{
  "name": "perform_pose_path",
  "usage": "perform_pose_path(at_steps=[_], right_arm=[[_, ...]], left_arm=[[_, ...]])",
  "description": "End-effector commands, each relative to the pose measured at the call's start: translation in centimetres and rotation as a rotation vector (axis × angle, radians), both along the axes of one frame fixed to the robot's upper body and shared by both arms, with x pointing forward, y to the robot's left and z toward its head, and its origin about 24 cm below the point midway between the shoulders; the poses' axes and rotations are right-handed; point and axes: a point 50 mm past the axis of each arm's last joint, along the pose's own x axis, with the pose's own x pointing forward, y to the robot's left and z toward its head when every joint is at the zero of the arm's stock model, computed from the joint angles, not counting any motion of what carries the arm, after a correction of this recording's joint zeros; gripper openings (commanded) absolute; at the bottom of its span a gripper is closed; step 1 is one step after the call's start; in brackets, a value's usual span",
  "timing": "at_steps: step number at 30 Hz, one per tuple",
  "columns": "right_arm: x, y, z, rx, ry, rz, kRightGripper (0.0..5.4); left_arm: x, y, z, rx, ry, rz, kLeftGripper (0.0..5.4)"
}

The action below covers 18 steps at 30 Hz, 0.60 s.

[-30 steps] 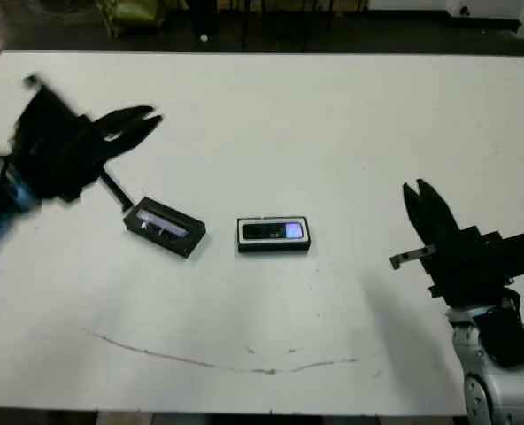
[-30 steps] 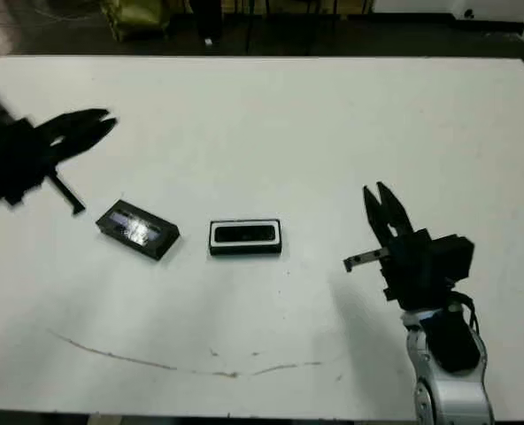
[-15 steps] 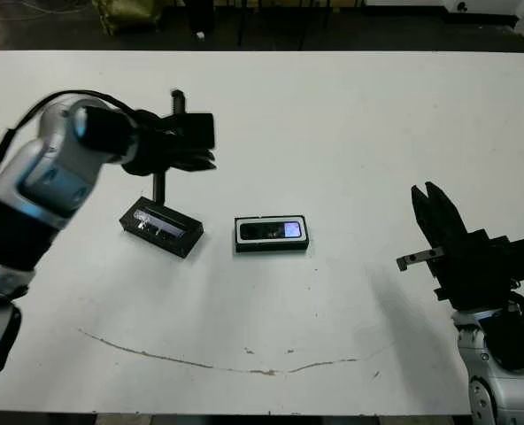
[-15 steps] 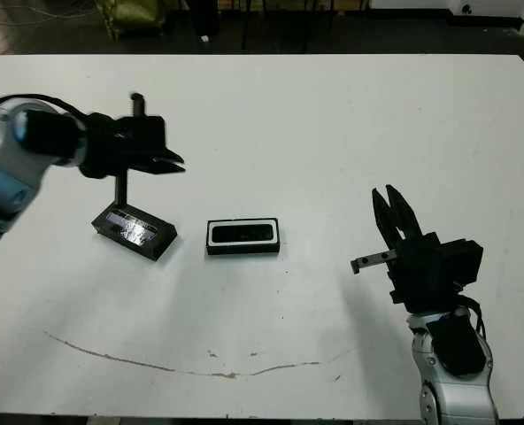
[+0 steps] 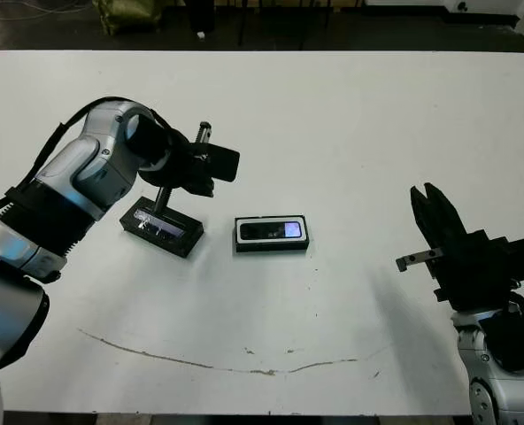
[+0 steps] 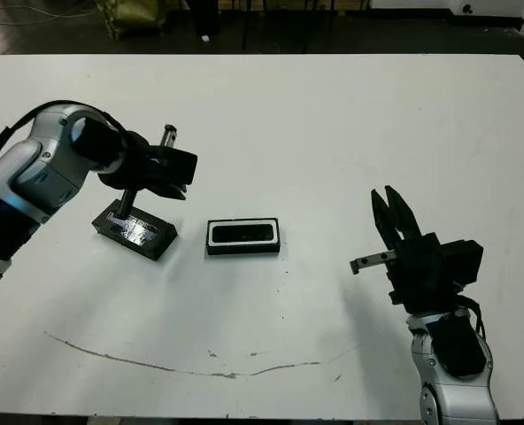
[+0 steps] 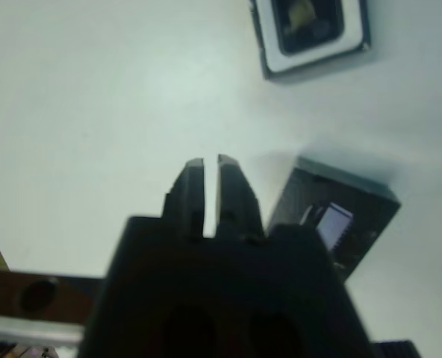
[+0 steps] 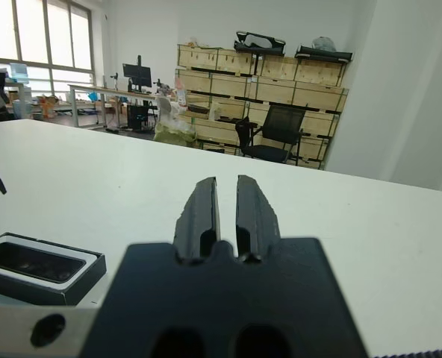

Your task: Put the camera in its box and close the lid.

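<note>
Seemingly, the left tool [image 7: 205, 195] hovers beside the lid [image 5: 163, 227].

Black box [image 5: 272, 234] with white lining; black camera [image 5: 271, 231] inside, bluish-white reflection on its face. Black lid [image 5: 162, 229], silvery-bluish strip on face. White table [image 5: 350, 133], thin brown streak at 6 o'clock. Black left gripper [image 5: 211, 166], black right gripper [image 5: 427, 199], silver-grey arms.
</note>
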Motion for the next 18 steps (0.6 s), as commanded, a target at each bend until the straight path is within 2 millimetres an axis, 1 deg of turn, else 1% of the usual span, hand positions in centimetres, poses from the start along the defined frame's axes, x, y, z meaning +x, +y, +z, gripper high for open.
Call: perform_pose_path(at_steps=[1, 9, 18], right_arm=[[-0.1, -0.1, -0.5, 0.002, 0.043, 0.001, 0.02], [-0.2, -0.3, -0.6, -0.011, 0.044, -0.007, 0.02], [-0.1, -0.4, -0.6, -0.015, 0.045, -0.015, 0.02]], left_arm=[[0.0, -0.1, -0.8, 0.043, 0.029, -0.026, 0.00], [-0.3, -0.1, -1.7, 0.133, 0.077, -0.073, 0.00], [-0.8, 0.0, -2.2, 0.160, 0.130, -0.094, 0.00]])
